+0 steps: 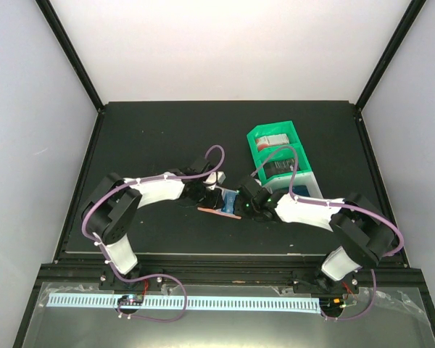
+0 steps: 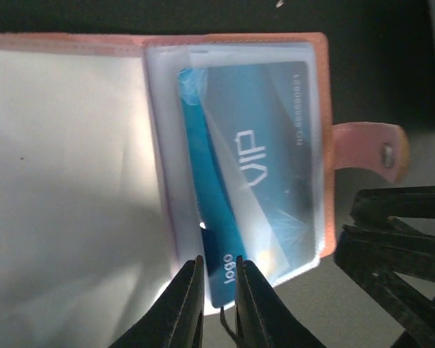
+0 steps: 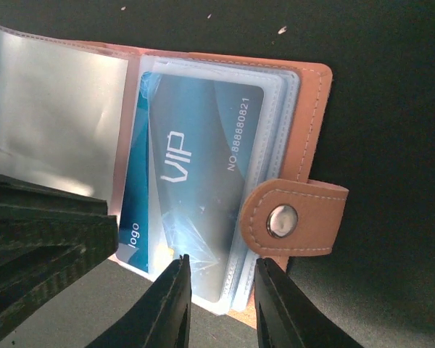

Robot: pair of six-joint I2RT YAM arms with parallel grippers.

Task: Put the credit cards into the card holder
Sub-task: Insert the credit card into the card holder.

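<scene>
The salmon-orange card holder [image 3: 315,109] lies open on the black table, its clear sleeves spread and its snap tab [image 3: 293,217] to the right. It also shows in the top view [image 1: 212,211] and the left wrist view [image 2: 326,94]. A dark VIP credit card [image 3: 203,167] sits inside a sleeve. A bright blue strip marked "logo" is part of that same card. My left gripper [image 2: 219,272] is nearly shut with the strip's end between its tips. My right gripper [image 3: 219,279] is open and straddles the sleeves' near edge.
A green-and-white compartment tray [image 1: 255,148] stands behind the right arm, holding a red-and-white card [image 1: 272,139] and dark items. An attached clear sleeve flap [image 3: 58,109] forms the holder's left side. Both grippers meet at the table's middle [image 1: 230,201].
</scene>
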